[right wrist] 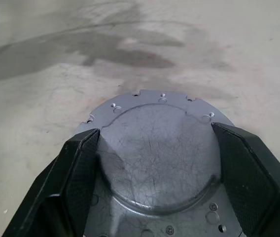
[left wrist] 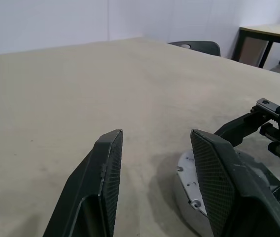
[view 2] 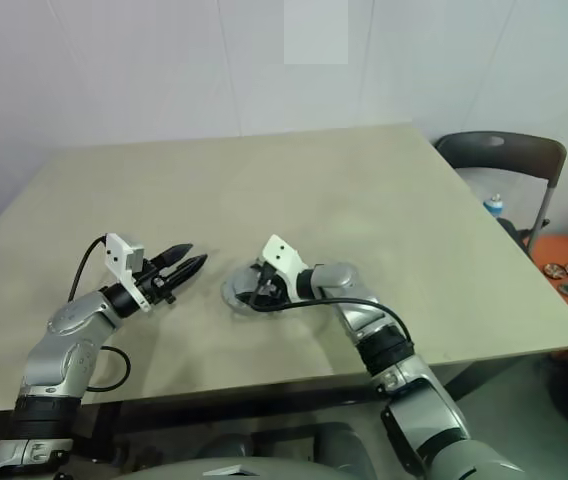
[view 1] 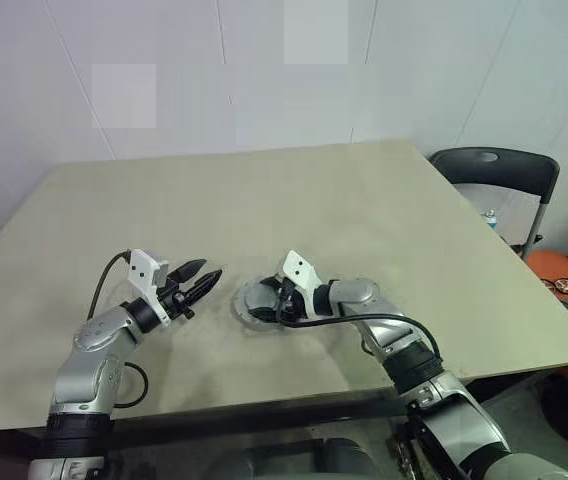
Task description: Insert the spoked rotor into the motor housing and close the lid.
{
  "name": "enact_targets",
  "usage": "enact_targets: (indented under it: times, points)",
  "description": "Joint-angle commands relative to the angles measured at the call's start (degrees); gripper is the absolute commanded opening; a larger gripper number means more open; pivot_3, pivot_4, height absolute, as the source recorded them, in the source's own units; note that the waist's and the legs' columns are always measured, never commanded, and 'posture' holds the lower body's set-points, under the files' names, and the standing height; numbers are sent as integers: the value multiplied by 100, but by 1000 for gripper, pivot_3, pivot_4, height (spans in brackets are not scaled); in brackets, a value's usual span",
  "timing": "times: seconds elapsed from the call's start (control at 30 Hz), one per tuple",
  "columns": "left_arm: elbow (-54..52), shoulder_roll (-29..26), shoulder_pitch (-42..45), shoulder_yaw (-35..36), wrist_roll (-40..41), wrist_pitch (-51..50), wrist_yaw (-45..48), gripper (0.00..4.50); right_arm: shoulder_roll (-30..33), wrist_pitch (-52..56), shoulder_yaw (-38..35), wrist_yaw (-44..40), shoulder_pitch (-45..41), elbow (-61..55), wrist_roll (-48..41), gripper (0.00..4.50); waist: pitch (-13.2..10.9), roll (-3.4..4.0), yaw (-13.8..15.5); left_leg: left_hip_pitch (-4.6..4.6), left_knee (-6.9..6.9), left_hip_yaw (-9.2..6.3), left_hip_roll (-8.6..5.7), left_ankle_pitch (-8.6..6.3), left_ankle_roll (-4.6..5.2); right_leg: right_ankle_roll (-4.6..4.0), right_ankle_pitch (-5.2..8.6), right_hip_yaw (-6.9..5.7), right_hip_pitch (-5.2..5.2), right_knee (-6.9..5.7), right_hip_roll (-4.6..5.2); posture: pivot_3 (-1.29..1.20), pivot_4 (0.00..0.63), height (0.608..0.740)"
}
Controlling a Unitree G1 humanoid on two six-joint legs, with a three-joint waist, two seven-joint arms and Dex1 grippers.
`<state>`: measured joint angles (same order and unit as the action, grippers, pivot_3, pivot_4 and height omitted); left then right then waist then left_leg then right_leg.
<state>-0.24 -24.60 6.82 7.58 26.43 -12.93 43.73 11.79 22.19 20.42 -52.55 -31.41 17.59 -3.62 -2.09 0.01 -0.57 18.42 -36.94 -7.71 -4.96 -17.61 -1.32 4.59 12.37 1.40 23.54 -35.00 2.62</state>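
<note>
A grey domed lid (right wrist: 155,163) with a flat, screw-holed flange lies on the table near its front middle (view 1: 251,303). My right gripper (right wrist: 156,129) reaches in from the right and is shut on the dome, one black finger against each side. The spoked rotor and the motor housing are hidden; I cannot see what is under the lid. My left gripper (view 1: 202,272) hovers just left of the lid, pointing level past it, open with only bare table between its fingers (left wrist: 108,168). In the left wrist view the lid's rim (left wrist: 189,182) shows beside the right finger.
The beige table (view 1: 264,200) spreads wide behind and to both sides. A black chair (view 1: 494,170) stands past the table's right far corner. An orange tray (view 1: 564,285) with round parts sits low beyond the right edge.
</note>
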Motion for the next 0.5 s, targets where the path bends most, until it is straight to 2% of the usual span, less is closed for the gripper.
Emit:
enact_targets:
  times: [0.03, 0.37, 0.5]
  points:
    - [-185, 31, 126, 20, 13, 113, 7, 2344, 108, 133, 275, -134, 127, 200, 170, 3222, 0, 0, 11, 1, 0, -1, -4, -2, 4, -1, -1, -1, 0, 0, 1, 0, 0, 740]
    - [-199, 105, 138, 26, -15, 131, -20, 2344, 21, 63, 360, 241, 10, 614, 410, 3222, 1, 2, -18, -13, -1, -1, -1, -7, 10, 15, 11, 0, -13, -5, 3, 0, 0, 740]
    - [-215, 113, 130, 13, -22, 133, -32, 2344, 61, 486, 477, 252, -61, 822, 476, 3222, 4, 6, -24, -21, -4, -1, 0, -6, 9, 1, 20, 0, -21, -7, 2, 0, 0, 740]
